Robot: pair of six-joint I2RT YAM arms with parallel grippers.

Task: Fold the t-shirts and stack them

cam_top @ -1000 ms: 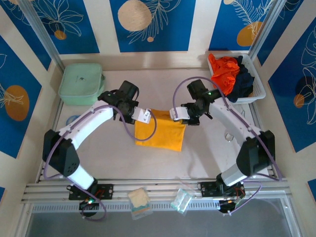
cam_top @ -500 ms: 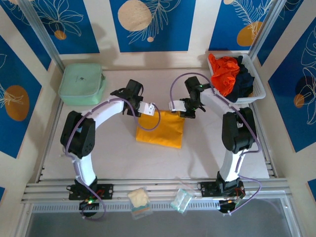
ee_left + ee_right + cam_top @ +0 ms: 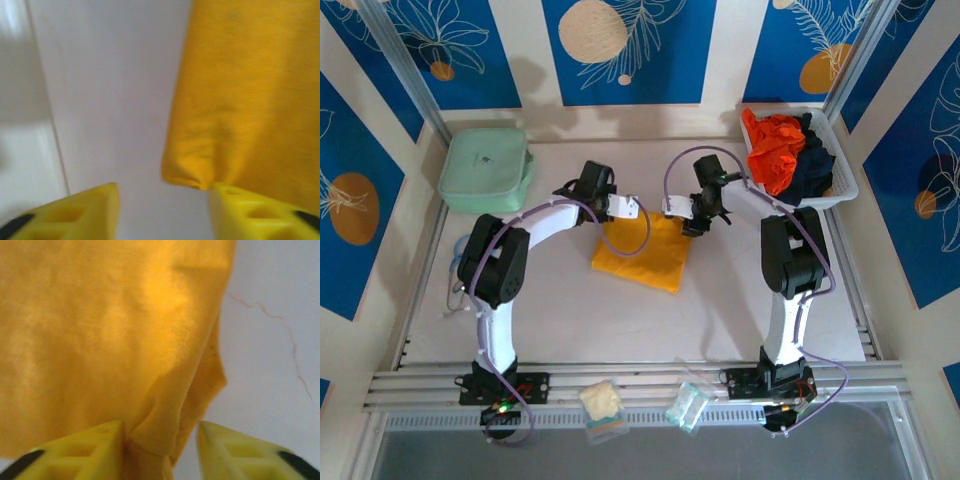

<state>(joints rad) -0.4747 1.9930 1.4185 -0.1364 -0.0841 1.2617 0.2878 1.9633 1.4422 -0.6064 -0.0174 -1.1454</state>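
The golden-yellow t-shirt (image 3: 638,255) lies folded into a rough square on the table's middle. My left gripper (image 3: 632,208) hovers at its far left corner. In the left wrist view that gripper (image 3: 162,212) is open, and the shirt's corner (image 3: 192,175) just touches the right fingertip (image 3: 240,210). My right gripper (image 3: 670,207) is at the far right corner. Seen from the right wrist, it (image 3: 160,452) is open too, a loose fold of yellow cloth (image 3: 165,430) resting against its left fingertip (image 3: 95,445). The orange-red t-shirt (image 3: 775,145) and the navy one (image 3: 815,165) are piled in the basket.
A white basket (image 3: 844,182) sits at the back right and a mint-green zipped case (image 3: 483,170) at the back left. Two small clear packets (image 3: 603,405) (image 3: 688,405) lie on the front rail. Bare table (image 3: 550,300) surrounds the yellow shirt.
Both grippers carried the yellow shirt's far edge a little toward the back and then opened, letting the cloth go. Both arms reached farther out and are now lower.
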